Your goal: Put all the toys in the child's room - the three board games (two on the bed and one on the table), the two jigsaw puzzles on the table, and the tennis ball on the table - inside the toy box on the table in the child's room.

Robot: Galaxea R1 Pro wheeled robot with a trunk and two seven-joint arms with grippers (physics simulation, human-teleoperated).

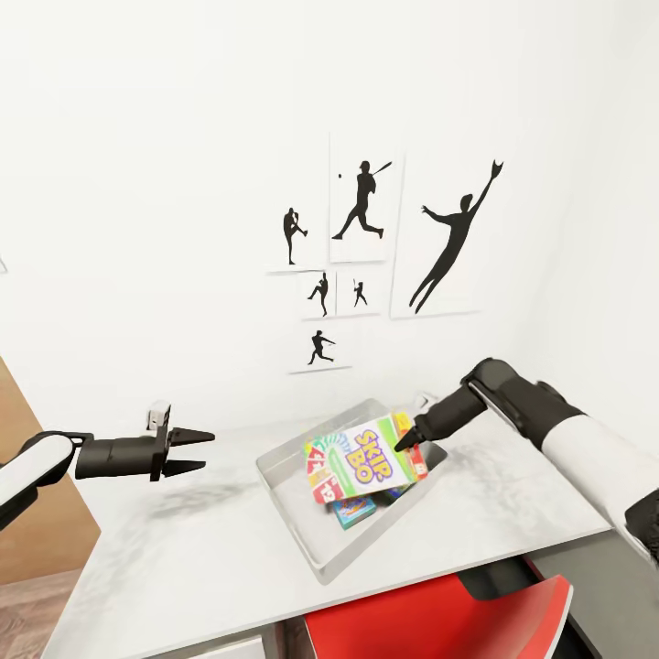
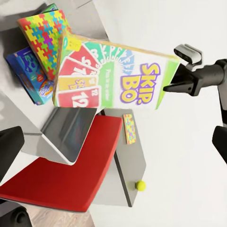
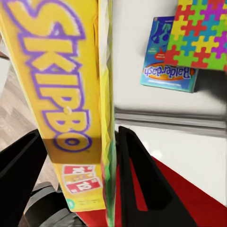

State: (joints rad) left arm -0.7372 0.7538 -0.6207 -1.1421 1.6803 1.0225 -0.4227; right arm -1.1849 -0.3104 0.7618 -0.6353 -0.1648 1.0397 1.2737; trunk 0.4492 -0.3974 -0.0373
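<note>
My right end effector (image 1: pixel 407 442) reaches toward 9 o'clock, clamped on the SKIP-BO box (image 1: pixel 375 458) over the toy box (image 1: pixel 291 494); my left end effector (image 1: pixel 199 451) hovers open, empty, pointing to 3 o'clock.

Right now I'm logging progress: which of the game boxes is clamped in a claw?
The SKIP-BO box, green, white and red, pinched at its edge by the right claw over the toy box; the blue Balderdash box lies loose inside.

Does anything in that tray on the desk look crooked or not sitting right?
Yes. The SKIP-BO box is tilted above the grey toy box, pinched at its edge by the right pincer rather than lying flat. Beneath it a jigsaw puzzle lies over the blue Balderdash box.
</note>
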